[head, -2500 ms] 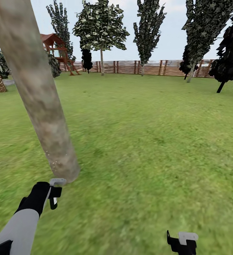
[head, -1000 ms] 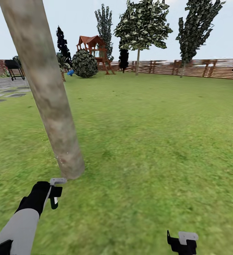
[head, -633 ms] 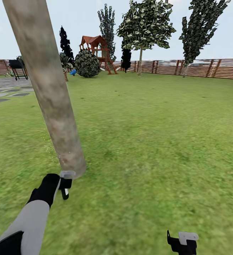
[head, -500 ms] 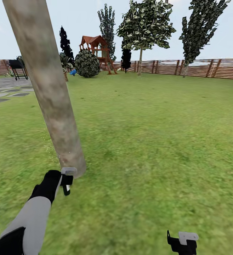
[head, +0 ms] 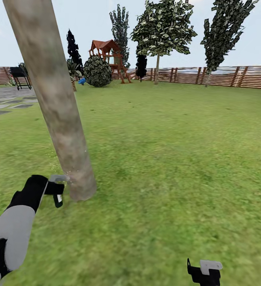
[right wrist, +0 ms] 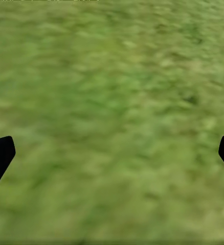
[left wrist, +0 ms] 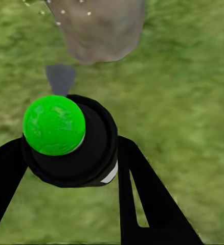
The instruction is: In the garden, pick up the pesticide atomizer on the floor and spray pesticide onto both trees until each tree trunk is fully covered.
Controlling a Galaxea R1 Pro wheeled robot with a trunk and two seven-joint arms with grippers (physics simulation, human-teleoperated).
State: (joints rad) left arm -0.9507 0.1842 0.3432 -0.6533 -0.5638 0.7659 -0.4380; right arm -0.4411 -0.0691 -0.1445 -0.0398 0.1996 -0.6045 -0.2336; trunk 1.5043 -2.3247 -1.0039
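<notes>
Head view: the left gripper (head: 58, 190) holds a grey-nozzled atomizer (head: 57, 178) just left of the base of the leaning grey-brown tree trunk (head: 53, 99), whose top is cut off at upper left. Left wrist view: black fingers (left wrist: 137, 194) clamp the green-capped atomizer (left wrist: 66, 138); no label is readable. Right wrist view: the right gripper (right wrist: 112, 148) is spread wide over blurry grass (right wrist: 112, 102).

1. Left arm (head: 15, 226): light grey sleeve-like forearm, black wrist section, black band at 7 o'clock of head view.
2. Left gripper (head: 58, 190): black body, pale grey plate on top, small white mark on the held atomizer.
3. Right gripper (head: 205, 272): black, light grey plate, at 5 o'clock.
4. Fingers (left wrist: 142, 199): matte black, slotted.
</notes>
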